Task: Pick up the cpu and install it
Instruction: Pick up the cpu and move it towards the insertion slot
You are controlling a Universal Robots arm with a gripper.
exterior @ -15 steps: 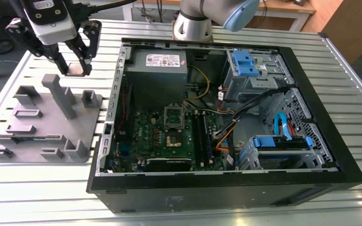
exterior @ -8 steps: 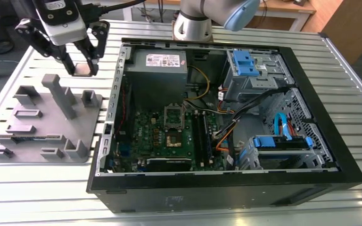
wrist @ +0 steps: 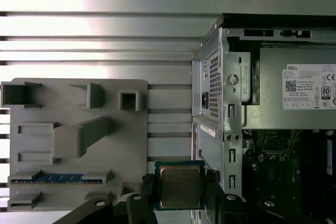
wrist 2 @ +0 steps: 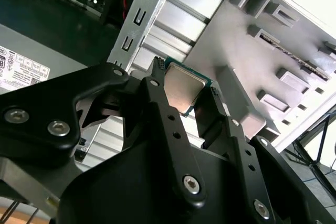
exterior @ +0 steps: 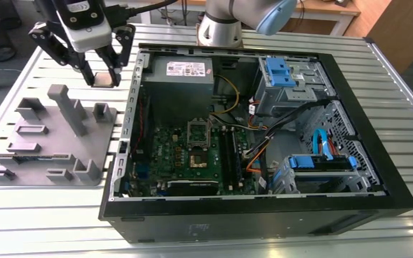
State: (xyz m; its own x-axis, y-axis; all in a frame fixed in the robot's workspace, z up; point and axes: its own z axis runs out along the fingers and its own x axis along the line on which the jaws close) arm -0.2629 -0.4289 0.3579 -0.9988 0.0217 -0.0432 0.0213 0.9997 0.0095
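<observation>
Slatted aluminium table (exterior: pixel 41 226) lies under everything, and above it the gripper (exterior: pixel 105 81) is clamped on the cpu (wrist: pixel 180 186) — its two black fingers (wrist 2: pixel 165 111) press the chip's opposite edges (a thin green rim frames the silver top in both wrist views). Chip and gripper hang over a bare strip of table. Just beside that strip on one side lies the grey fixture plate (exterior: pixel 45 145); on the other stands the open computer case (exterior: pixel 264 217) — its motherboard (exterior: pixel 185 156) is farther off.
</observation>
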